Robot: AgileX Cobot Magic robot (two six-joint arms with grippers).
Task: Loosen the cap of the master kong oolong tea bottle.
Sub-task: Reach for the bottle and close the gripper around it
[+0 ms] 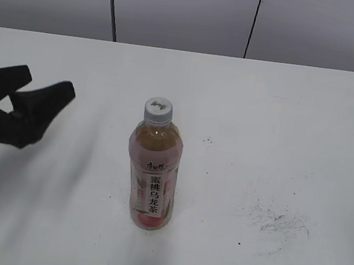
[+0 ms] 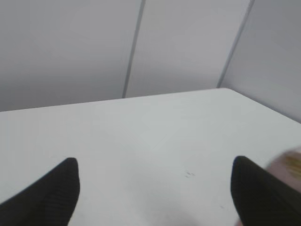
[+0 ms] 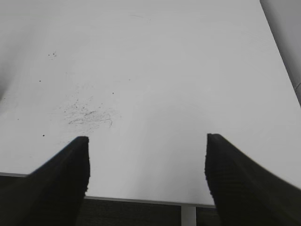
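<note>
The master kong oolong tea bottle (image 1: pixel 152 174) stands upright near the middle of the white table, its pink peach label facing me. Its white-grey cap (image 1: pixel 158 109) sits on the neck. My left gripper (image 1: pixel 45 85) is open and empty at the left, well clear of the bottle. In the left wrist view the gripper (image 2: pixel 153 176) is open, and a blurred amber edge of the bottle (image 2: pixel 289 167) shows at the far right. My right gripper (image 3: pixel 146 162) is open and empty over the table's near edge; it is out of the exterior view.
Dark scuff marks (image 1: pixel 278 224) lie on the table right of the bottle, also in the right wrist view (image 3: pixel 89 115). The table's front edge (image 3: pixel 141 200) is under the right gripper. A grey panelled wall (image 1: pixel 190 12) stands behind the table.
</note>
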